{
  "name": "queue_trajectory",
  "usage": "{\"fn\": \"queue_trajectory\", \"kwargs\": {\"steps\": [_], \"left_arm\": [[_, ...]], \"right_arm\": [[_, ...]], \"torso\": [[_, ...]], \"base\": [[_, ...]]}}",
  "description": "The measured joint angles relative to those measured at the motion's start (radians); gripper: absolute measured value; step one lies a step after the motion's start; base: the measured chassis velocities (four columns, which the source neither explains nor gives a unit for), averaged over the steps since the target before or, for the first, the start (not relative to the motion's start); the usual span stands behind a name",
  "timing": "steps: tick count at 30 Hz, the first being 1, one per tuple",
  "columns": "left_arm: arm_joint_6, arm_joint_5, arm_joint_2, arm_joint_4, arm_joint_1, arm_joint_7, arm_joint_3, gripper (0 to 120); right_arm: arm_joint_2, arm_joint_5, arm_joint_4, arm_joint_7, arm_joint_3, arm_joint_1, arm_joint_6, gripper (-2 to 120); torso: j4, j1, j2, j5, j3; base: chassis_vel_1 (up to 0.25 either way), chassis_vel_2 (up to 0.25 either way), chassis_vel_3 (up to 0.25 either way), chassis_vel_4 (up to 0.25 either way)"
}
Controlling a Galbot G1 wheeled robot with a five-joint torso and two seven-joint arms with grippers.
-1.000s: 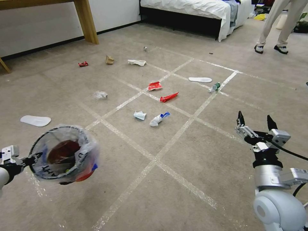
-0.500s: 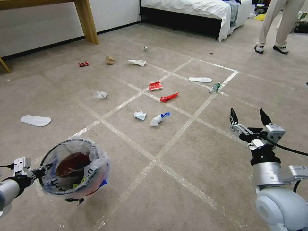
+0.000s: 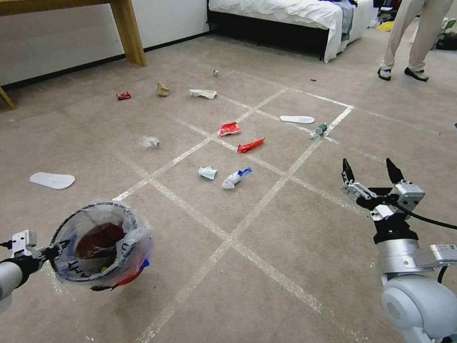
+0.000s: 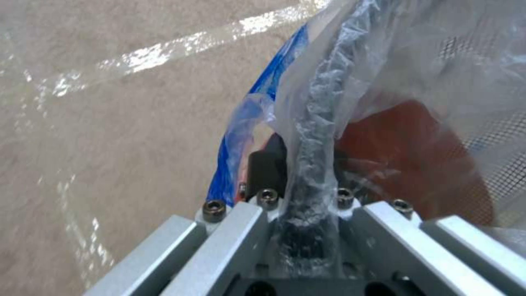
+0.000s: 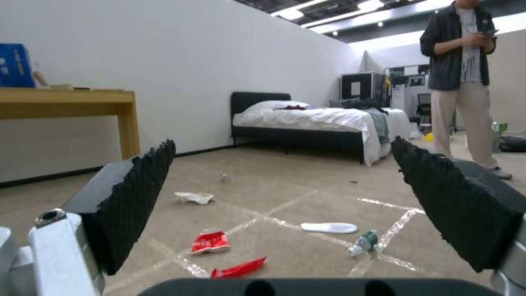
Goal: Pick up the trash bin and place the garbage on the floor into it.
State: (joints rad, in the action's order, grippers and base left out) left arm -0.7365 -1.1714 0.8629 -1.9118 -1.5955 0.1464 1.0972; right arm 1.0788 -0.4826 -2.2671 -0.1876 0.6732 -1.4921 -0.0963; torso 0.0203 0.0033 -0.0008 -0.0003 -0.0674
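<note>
Left hand [image 3: 56, 247] pinches the trash bin [image 3: 101, 245] by its rim — light, bag-slick mesh; right hand [image 3: 370, 172] gapes empty above the floor [image 3: 266, 228] — tissues will crush.

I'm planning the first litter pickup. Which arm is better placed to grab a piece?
Right, probably. The right gripper hangs open and empty above the beige-grey carpet floor, facing across the room toward the bed. The left gripper is shut on the red-based mesh trash bin's rim.
</note>
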Motion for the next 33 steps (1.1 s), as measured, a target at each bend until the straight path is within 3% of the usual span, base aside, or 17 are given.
{"fn": "queue_trajectory", "kwargs": {"steps": [12,33], "left_arm": [[0.001,-0.01,-0.015,0.028,0.027,-0.001,-0.006,1],[0.001,-0.011,-0.009,0.025,0.01,-0.005,0.02,1]], "right_arm": [[-0.001,-0.001,0.013,0.0,-0.01,0.016,0.005,100],[0.001,0.001,0.002,-0.001,-0.009,0.006,0.005,100]], "torso": [[0.0001,0.0,0.0,-0.0001,0.0],[0.0,0.0,0.0,0.0001,0.0]], "base": [[-0.205,0.205,0.216,-0.218],[-0.169,0.169,0.169,-0.171]]}}
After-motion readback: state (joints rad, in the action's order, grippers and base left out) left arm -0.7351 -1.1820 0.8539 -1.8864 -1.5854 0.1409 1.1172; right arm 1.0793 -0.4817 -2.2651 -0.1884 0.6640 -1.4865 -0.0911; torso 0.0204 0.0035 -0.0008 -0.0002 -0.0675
